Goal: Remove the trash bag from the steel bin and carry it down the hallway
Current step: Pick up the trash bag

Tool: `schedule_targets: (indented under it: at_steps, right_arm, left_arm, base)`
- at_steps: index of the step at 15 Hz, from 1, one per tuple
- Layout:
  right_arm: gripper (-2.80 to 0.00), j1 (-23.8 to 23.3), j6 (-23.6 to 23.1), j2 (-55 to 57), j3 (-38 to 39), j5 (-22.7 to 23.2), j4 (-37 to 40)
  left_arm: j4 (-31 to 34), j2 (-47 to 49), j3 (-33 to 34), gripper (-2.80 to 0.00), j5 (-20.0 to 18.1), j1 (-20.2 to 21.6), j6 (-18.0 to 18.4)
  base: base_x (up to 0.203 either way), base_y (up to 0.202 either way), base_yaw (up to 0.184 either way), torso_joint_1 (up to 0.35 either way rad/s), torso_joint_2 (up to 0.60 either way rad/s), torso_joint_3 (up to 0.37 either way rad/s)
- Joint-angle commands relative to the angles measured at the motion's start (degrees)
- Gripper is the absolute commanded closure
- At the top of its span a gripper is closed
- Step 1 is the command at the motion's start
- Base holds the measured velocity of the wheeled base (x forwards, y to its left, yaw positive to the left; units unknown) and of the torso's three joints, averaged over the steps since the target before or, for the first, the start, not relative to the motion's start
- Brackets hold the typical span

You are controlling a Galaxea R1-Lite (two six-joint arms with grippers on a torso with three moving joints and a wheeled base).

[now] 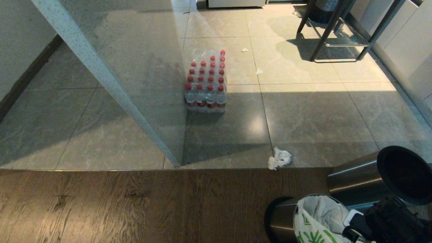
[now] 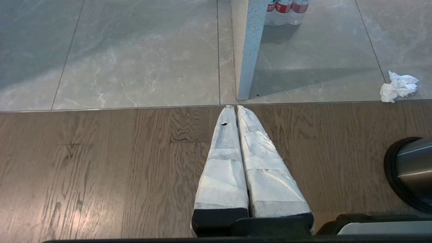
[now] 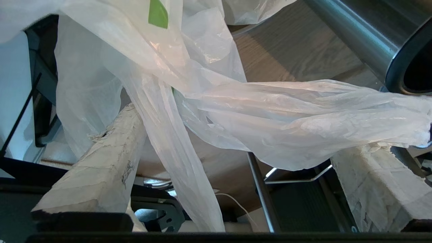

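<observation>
The trash bag (image 1: 315,219) — white, with green print — is seen seated in the steel bin (image 1: 281,217) at the lower right of the head view, on the wooden floor (image 1: 135,206). A second steel bin (image 1: 374,177) stands upright just behind it. The right gripper (image 3: 233,168) is placed at the bag, its jaws spread wide, with thin plastic draped between and over them; no grip is closed. The left gripper (image 2: 235,111) is held over the wood, jaws pressed together. A crumpled tissue (image 1: 279,158) lies on the tiles.
</observation>
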Motion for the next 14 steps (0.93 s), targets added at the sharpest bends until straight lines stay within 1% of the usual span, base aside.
schedule_targets:
  at_steps: [1, 5, 6, 7, 14]
  right_arm:
    - [-2.80, 0.02, -0.26, -0.19, 0.18, -0.10, 0.07]
    - [-2.80, 0.02, -2.25, -1.78, 1.16, -0.12, -0.21]
    - [0.00, 0.02, -3.09, -2.31, 1.72, -0.10, -0.29]
    - [0.00, 0.02, -3.99, -2.51, 2.29, -0.10, -0.41]
    - [0.00, 0.02, -4.08, -3.89, 2.28, -0.34, -1.11]
  left_arm:
    - [-0.01, 0.00, 0.00, 0.00, 0.06, 0.00, -0.02]
    - [-0.01, 0.00, 0.00, 0.00, 0.03, 0.00, -0.02]
    - [-0.01, 0.00, 0.00, 0.00, -0.02, 0.00, -0.02]
    - [-0.01, 0.00, 0.00, 0.00, -0.02, 0.00, -0.02]
    - [-0.01, 0.00, 0.00, 0.00, -0.01, 0.00, -0.02]
  base:
    - [0.000, 0.000, 0.000, 0.000, 0.00, 0.000]
    - [0.000, 0.000, 0.000, 0.000, 0.00, 0.000]
    - [0.000, 0.000, 0.000, 0.000, 0.00, 0.000]
    - [0.000, 0.000, 0.000, 0.000, 0.00, 0.000]
    - [0.000, 0.000, 0.000, 0.000, 0.00, 0.000]
